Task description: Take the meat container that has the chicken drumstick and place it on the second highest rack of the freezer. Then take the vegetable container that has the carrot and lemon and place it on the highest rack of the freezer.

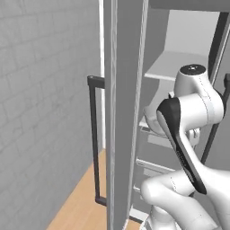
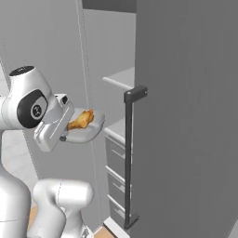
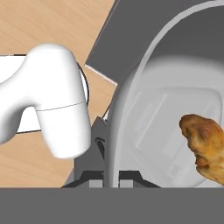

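Note:
My gripper [image 2: 65, 136] is shut on the rim of the meat container [image 2: 89, 132], a light-grey rounded tub held in the air in front of the open freezer [image 2: 186, 116]. The golden-brown chicken drumstick [image 2: 81, 119] lies inside it. In the hand view the tub's rim [image 3: 114, 127] runs between my fingertips, and the drumstick [image 3: 203, 146] sits at the right. The tub hangs level with the second highest rack [image 2: 118, 127], just left of it. The highest rack [image 2: 122, 76] is bare above. The vegetable container with the carrot and lemon is out of view.
The freezer door [image 1: 123, 112] stands open at the left with its black bar handle [image 1: 93, 139]. Another grey door with a black handle [image 2: 128, 158] flanks the right side. Grey drawers [image 2: 116, 160] stack below the racks. Wooden floor [image 1: 81, 202] lies underneath.

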Available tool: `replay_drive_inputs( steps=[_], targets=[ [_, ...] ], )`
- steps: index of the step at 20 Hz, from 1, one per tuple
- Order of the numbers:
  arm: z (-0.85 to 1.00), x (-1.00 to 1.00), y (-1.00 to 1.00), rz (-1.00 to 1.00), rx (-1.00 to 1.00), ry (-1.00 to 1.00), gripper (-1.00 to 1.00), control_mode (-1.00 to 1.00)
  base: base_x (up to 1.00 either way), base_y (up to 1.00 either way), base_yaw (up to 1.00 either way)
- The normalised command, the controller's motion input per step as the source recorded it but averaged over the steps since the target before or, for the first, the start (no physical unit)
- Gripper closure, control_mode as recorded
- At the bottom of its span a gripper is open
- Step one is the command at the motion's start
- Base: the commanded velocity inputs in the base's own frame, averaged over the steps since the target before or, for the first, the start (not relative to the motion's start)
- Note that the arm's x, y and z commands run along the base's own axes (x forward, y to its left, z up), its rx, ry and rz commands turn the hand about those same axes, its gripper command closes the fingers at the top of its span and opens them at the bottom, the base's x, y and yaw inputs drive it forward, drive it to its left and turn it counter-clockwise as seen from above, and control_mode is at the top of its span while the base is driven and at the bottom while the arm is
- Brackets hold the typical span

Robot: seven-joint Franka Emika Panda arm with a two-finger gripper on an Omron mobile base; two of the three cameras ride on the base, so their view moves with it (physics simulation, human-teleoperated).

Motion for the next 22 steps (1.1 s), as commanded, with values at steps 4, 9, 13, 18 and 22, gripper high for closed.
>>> replay_drive_inputs(
  steps=[4,9,13,18,22],
  targets=[
    [0.0,0.0,0.0,0.0,0.0,0.0,1.0,1.0,0.35,0.08,-0.24],
    [0.0,0.0,0.0,0.0,0.0,0.0,1.0,1.0,0.27,0.12,-0.3],
    [0.0,0.0,0.0,0.0,0.0,0.0,1.0,1.0,0.33,0.36,-0.25],
    [0.0,0.0,0.0,0.0,0.0,0.0,1.0,1.0,0.28,0.41,-0.23],
    [0.0,0.0,0.0,0.0,0.0,0.0,1.0,1.0,0.24,0.23,-0.18]
  ],
)
